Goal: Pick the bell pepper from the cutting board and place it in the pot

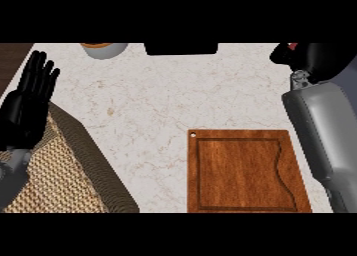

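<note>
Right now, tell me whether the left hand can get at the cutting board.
Probably yes: the left hand rests open at the view's left, and only the woven basket's side and counter show between it and the cutting board, though it would be a long sideways reach.

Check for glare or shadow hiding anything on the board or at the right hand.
Head view: no glare; board evenly lit, nothing on it; right hand dark, cut by the top edge, grip unreadable; red patch beside it, perhaps the pepper.
</note>
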